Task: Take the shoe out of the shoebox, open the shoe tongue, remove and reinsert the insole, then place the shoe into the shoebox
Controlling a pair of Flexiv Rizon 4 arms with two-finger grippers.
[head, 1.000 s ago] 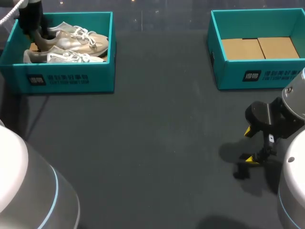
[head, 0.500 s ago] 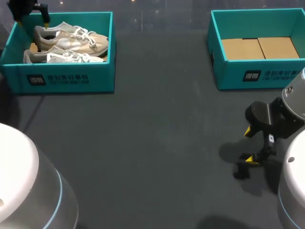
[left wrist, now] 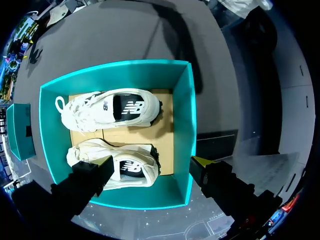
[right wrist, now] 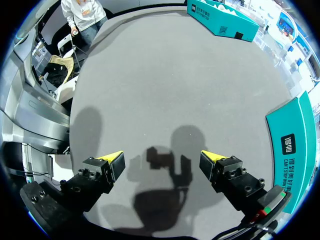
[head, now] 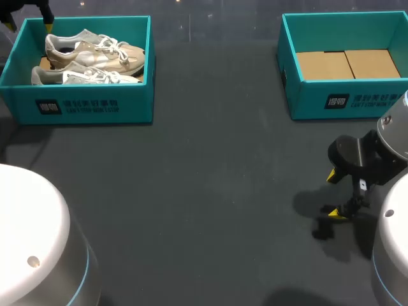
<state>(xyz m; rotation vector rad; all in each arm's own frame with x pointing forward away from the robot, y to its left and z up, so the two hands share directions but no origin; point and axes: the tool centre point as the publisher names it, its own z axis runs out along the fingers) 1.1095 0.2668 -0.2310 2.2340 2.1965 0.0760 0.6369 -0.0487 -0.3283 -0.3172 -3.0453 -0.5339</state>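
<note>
A pair of beige-and-white shoes lies in the teal shoebox [head: 89, 105] at the far left, the back shoe [head: 95, 51] behind the front shoe [head: 83, 76]. My left gripper [head: 29, 22] hangs open above the box's back left corner and holds nothing. In the left wrist view it [left wrist: 150, 167] looks straight down on both shoes [left wrist: 115, 107] [left wrist: 117, 165] inside the box [left wrist: 182, 125]. My right gripper [head: 335, 194] stands open low over the table at the right, with only bare table between its fingers [right wrist: 162, 160].
A second teal box [head: 344, 95] with a bare cardboard floor stands at the far right, behind my right gripper; its wall [right wrist: 295, 145] shows beside that gripper. Dark table [head: 210, 191] stretches between the two boxes.
My left gripper let go at the back shoe's heel, opened, and rose up and back out of the box. Both shoes stay in the box. The right arm has not moved.
</note>
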